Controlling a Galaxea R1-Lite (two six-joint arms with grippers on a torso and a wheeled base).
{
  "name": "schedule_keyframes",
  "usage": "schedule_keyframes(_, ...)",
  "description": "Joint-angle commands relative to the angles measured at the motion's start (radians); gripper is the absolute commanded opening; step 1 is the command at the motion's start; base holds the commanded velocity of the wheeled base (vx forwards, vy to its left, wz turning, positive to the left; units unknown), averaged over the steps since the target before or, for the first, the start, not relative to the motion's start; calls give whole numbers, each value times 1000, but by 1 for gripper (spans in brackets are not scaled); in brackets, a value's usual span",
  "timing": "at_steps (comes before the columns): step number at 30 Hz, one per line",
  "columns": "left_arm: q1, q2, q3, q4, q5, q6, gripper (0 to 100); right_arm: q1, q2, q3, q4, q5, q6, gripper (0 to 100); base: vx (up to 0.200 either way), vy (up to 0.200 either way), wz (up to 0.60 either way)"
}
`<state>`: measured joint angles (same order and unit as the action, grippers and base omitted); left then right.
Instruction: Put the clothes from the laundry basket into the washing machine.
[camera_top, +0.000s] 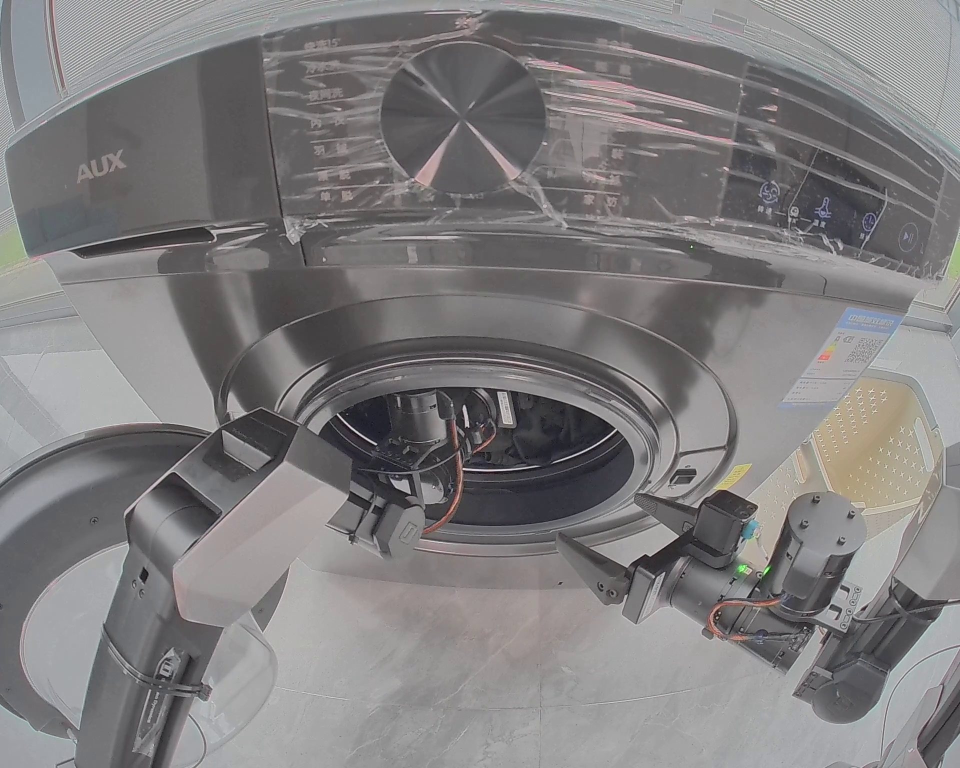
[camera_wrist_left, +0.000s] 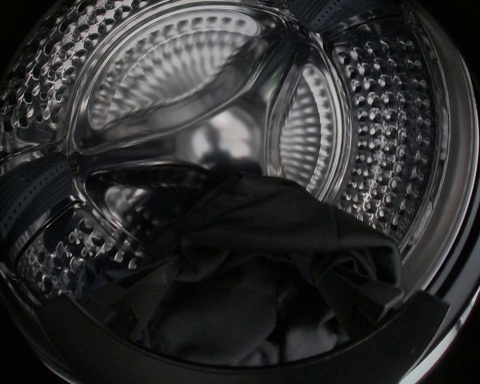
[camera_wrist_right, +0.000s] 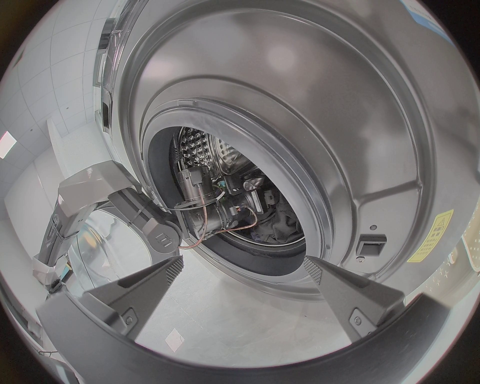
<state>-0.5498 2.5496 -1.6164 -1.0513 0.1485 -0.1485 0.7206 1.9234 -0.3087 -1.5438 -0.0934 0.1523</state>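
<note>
left gripper (camera_wrist_left: 245, 272) inside the drum, dark clothes (camera_wrist_left: 260, 225) lying under it
its jaws stand apart, so the clothes rest loose on the drum floor of the washing machine (camera_top: 600, 330), apparently released there. the right gripper (camera_top: 600, 520), also spread and empty, hangs outside near the door rim, probably to leave the opening free for the left arm.

Bright, even room light fell on the washer (camera_top: 300, 330), with glare streaking the film (camera_top: 620, 130) over its panel and pale reflections on the door ring. Inside the drum (camera_wrist_left: 395, 105) it was dim: steel bumps glinted while the dark clothes (camera_wrist_left: 260, 250) lay in deep shadow. All views bowed at the edges, and the wrist views' corners went black.
</note>
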Motion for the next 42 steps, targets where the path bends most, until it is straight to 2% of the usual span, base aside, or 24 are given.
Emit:
schedule_keyframes(1,-33,-153,236,34,-1,21,100,-4,3,3,1,0,0,100,0,0,0)
schedule_keyframes(3,-53,-218,363,53,-7,35,100,-4,2,5,1,1,0,100,0,0,0)
schedule_keyframes(7,-96,-311,532,48,-7,61,100,-1,-4,10,1,1,0,100,0,0,0)
schedule_keyframes(11,-151,-428,694,43,-12,66,100,0,-11,16,1,0,3,100,0,0,0)
schedule_keyframes(14,-160,-446,713,43,-14,66,100,0,-14,19,1,0,3,100,0,0,0)
schedule_keyframes(16,-193,-512,770,34,-17,56,100,3,-24,42,1,0,1,100,0,0,0)
schedule_keyframes(21,-234,-624,892,-3,-26,55,100,19,-58,97,1,6,-4,100,0,0,0)
schedule_keyframes(29,-252,-759,1109,-85,-27,52,100,25,-113,126,1,6,-7,100,0,0,0)
schedule_keyframes(32,-254,-795,1161,-118,-27,40,100,23,-129,137,1,4,-7,100,0,0,0)
schedule_keyframes(34,-259,-830,1227,-167,-27,7,100,16,-150,154,1,3,-10,100,0,0,0)
schedule_keyframes(40,-257,-881,1320,-265,-27,-6,100,-15,-187,172,1,1,3,100,0,0,0)
schedule_keyframes(42,-257,-891,1362,-311,-26,-14,100,-20,-213,207,-1,-5,0,100,0,0,0)
